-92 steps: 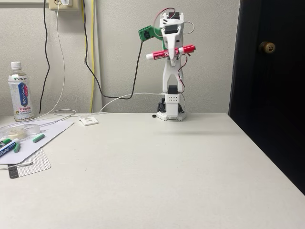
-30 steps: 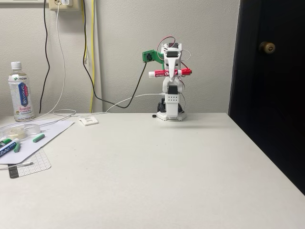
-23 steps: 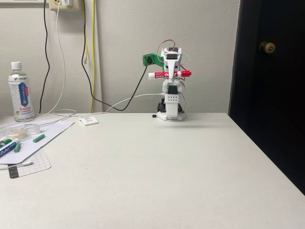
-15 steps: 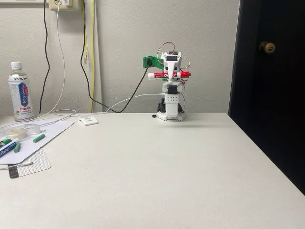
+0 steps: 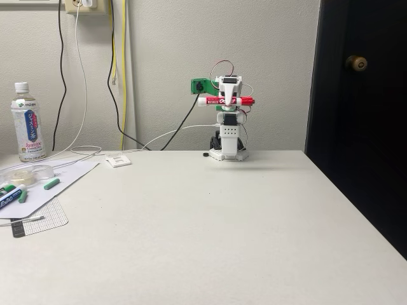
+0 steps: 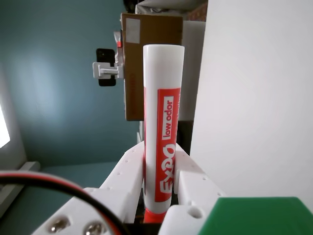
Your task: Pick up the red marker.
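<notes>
The red marker point(image 5: 224, 101), white barrel with red cap and red label, hangs level in the air above the arm's base at the back of the table in the fixed view. My gripper point(image 5: 224, 100) is shut on its middle, with the arm folded low over the base. In the wrist view the red marker point(image 6: 162, 142) stands lengthwise between the two white fingers point(image 6: 128, 169), its white end pointing up in the picture.
At the left of the fixed view lie a bottle point(image 5: 27, 123), a white paper sheet point(image 5: 44, 190) with a blue-labelled marker point(image 5: 9, 196) and green caps point(image 5: 51, 183), and a mesh patch point(image 5: 39, 218). Cables hang on the wall. A dark door point(image 5: 359, 108) stands at the right.
The arm has folded down toward its base with the red marker still held, lowering it from high above to just over the base; the marker levelled out.
</notes>
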Robot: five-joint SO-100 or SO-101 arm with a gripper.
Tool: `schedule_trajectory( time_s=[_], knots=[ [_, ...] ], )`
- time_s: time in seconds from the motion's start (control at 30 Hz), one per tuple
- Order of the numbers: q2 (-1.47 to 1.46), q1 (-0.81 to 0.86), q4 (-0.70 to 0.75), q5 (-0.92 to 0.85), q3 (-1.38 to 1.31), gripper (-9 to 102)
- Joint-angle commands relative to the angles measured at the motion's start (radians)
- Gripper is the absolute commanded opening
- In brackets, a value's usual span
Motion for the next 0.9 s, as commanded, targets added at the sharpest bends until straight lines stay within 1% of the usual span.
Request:
schedule_trajectory(
  time_s=[0.0, 0.43, 0.87],
  knots=[
    [0.005, -0.003, -0.031, 0.008, 0.002, 0],
    [0.003, -0.006, 0.012, 0.005, 0.018, 0],
    [0.003, -0.009, 0.008, -0.002, 0.026, 0]
  ],
)
